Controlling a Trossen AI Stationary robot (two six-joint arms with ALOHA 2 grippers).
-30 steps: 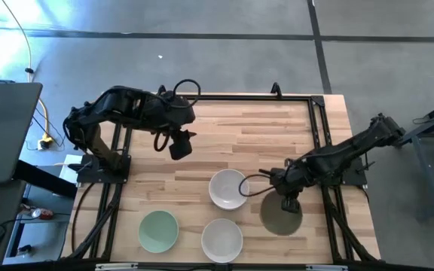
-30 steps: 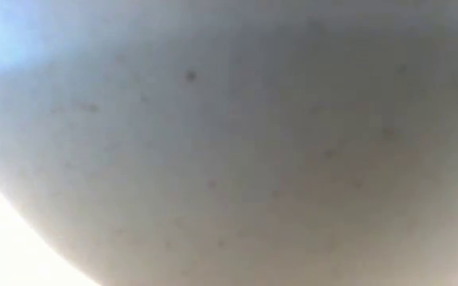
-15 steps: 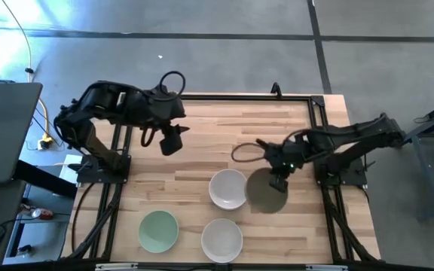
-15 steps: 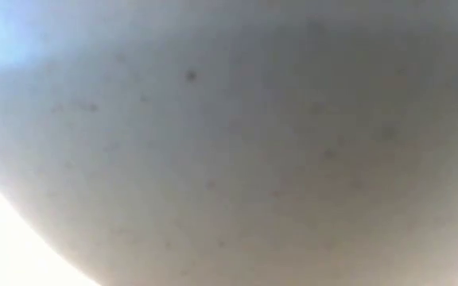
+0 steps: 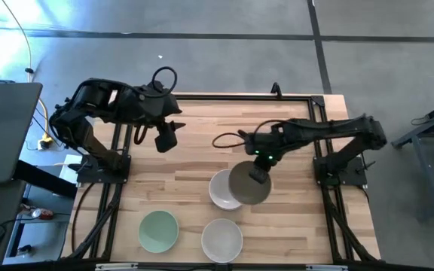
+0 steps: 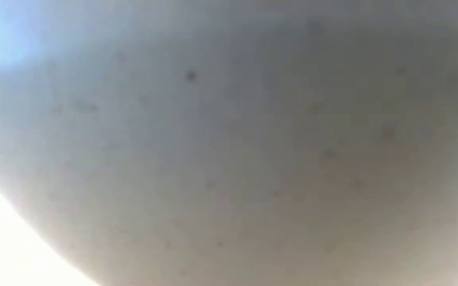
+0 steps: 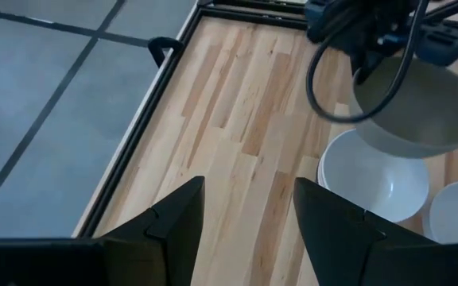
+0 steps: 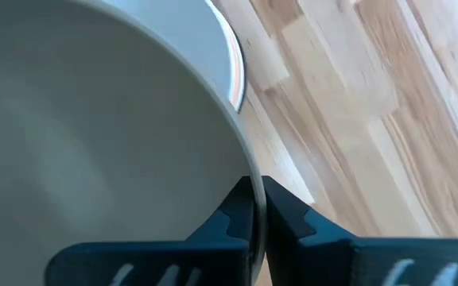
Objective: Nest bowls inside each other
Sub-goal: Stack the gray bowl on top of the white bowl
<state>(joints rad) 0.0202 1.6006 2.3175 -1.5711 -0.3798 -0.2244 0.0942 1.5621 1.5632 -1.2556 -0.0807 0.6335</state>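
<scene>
The olive grey-green bowl (image 5: 247, 186) hangs from my right gripper (image 5: 259, 170), which is shut on its rim, and it overlaps the right part of a white bowl (image 5: 221, 188) that stands on the table. In the left wrist view the olive bowl (image 7: 420, 107) floats above that white bowl (image 7: 380, 181). A pale mint green bowl (image 5: 158, 230) and a second white bowl (image 5: 222, 239) stand near the near edge. My left gripper (image 5: 166, 141) is open above bare wood toward the far left. The other bowls are in view. My right gripper pinches the olive bowl's rim (image 8: 245, 179) on its far-right side, one finger (image 8: 230, 218) inside the bowl and one (image 8: 293, 221) outside. The fingers come from above, slanting from the table's right. The bowl is lifted clear, above the white bowl.
A pale bowl wall (image 6: 229, 143) fills the low view and hides the table there. A black metal frame (image 5: 319, 128) runs along the table's edges. Bare wood (image 5: 224, 124) lies across the far half between the arms.
My right gripper lifted the olive bowl off the table near the right edge and carried it left and slightly far, until it overlapped the white bowl. My left gripper drew back toward the table's left edge, staying open.
</scene>
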